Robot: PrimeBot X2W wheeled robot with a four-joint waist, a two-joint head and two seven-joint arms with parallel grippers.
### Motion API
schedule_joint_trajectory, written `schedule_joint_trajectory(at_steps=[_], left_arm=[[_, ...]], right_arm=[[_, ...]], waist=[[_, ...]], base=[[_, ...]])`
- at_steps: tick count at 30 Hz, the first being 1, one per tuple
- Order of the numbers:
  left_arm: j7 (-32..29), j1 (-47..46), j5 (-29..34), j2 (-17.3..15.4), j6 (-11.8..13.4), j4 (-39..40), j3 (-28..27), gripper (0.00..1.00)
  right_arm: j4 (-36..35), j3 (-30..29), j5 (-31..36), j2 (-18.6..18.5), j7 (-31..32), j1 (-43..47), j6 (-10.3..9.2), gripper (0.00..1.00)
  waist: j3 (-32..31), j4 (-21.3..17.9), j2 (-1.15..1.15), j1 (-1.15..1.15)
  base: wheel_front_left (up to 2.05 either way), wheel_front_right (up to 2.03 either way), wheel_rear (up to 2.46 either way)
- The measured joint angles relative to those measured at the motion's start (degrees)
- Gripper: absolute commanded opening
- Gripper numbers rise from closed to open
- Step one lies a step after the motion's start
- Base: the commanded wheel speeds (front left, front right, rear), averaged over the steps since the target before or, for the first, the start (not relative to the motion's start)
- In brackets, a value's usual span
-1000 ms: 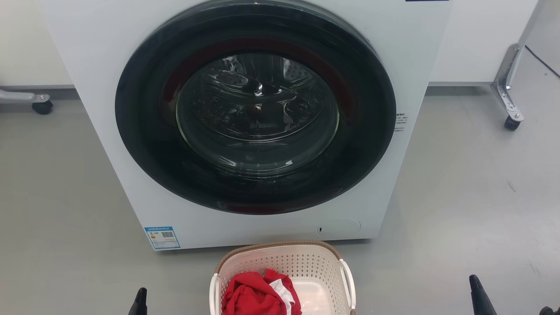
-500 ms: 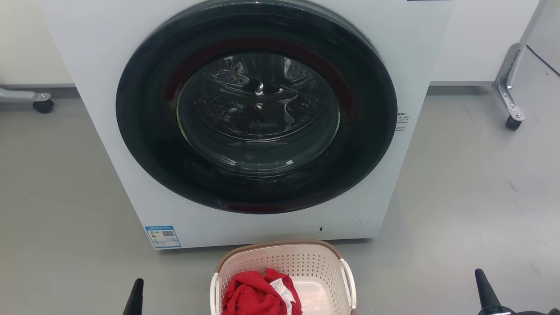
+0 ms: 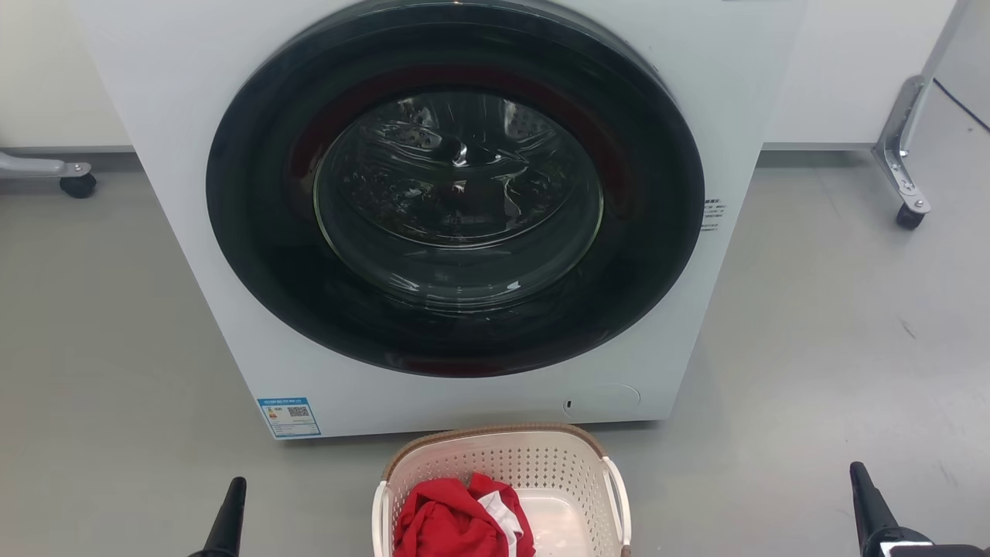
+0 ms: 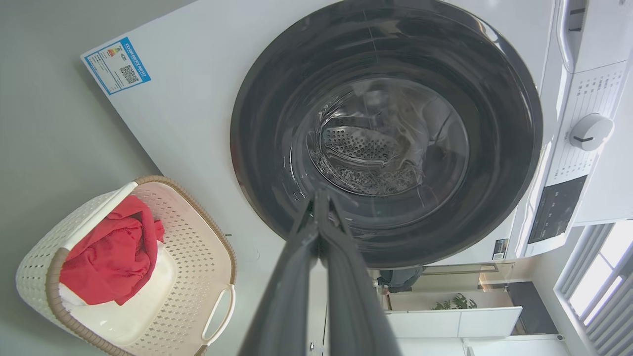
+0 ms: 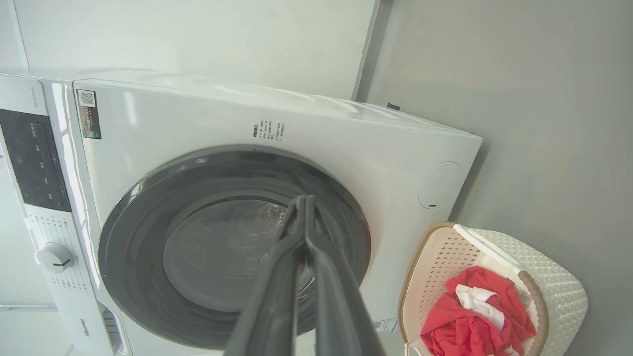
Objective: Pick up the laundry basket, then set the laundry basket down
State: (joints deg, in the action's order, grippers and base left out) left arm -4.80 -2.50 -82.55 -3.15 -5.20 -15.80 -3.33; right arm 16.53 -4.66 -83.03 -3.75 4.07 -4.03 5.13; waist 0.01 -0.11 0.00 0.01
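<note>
The laundry basket [image 3: 534,460] stands on the grey floor just in front of the washing machine, cream-white and perforated with a brown rim and white loop handles. Red and white clothes [image 3: 456,522] lie in its left half. In the left wrist view the laundry basket [image 4: 198,247] sits at the lower left; in the right wrist view the laundry basket [image 5: 554,287] is at the lower right. My left gripper [image 3: 230,503] rises at the bottom left, well left of the basket, shut and holding nothing [image 4: 319,198]. My right gripper [image 3: 862,487] rises at the bottom right, also shut and holding nothing [image 5: 304,202].
A white front-loading washing machine [image 3: 193,155] with a dark round door [image 3: 456,193], shut, stands right behind the basket. Wheeled metal frame legs stand at the far left [image 3: 77,184] and far right [image 3: 909,213]. Open grey floor [image 3: 812,348] lies on both sides.
Both gripper tips have risen further into the head view from the bottom edge. The basket has not moved; the head camera has shifted slightly.
</note>
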Motion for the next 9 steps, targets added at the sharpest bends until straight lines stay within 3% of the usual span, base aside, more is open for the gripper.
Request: schedule_joint_trajectory(at_steps=[9], left_arm=[[-1.23,-1.42,-6.86,0.52,-1.42,-0.78,-1.52,0.00]], right_arm=[[0.47,-2.32,-6.54,0.94,1.97,-0.43,1.45,0.00]], waist=[[0.08,0.09,0.00,0.00]], base=[[0.00,0.00,0.00]])
